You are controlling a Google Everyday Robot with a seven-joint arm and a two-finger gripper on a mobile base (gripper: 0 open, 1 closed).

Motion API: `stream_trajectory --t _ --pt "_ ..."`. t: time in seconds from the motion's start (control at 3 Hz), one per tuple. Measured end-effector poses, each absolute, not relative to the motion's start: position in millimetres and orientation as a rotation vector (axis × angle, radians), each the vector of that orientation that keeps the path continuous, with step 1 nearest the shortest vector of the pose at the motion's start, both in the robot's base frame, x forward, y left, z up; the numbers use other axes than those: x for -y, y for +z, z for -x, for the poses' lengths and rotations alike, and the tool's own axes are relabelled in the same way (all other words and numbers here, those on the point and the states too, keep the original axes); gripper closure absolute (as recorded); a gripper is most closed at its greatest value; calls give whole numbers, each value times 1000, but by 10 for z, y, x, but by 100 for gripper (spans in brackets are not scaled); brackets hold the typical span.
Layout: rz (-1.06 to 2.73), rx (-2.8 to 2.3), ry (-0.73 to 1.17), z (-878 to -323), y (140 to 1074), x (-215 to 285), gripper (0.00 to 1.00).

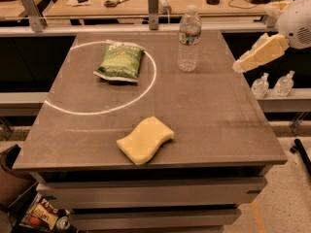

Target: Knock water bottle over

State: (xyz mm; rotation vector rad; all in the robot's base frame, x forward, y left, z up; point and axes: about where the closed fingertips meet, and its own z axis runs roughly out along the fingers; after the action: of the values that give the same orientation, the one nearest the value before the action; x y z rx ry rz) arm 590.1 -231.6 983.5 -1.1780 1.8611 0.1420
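On my screen, the gripper (pixel 239 67) hangs at the right edge of the grey table (pixel 218 130); well to its left a green snack bag (pixel 120 61) lies inside a white circle (pixel 154 76), and a yellow sponge (pixel 145 140) sits lower left of it, near the front edge. Two small pump bottles (pixel 260 85) stand on a shelf (pixel 291 98) just below the gripper; scissors (pixel 116 2) lie on the bench (pixel 194 6) far beyond it.
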Motion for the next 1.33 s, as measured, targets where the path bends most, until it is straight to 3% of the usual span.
stream_trajectory --t 0.67,1.0,1.33 --pt "998 -1682 416 -6694 9565 1957 0" --pt "935 -1585 682 -7023 9300 1245 0" --pt "916 -1554 751 -7101 9245 1038 0"
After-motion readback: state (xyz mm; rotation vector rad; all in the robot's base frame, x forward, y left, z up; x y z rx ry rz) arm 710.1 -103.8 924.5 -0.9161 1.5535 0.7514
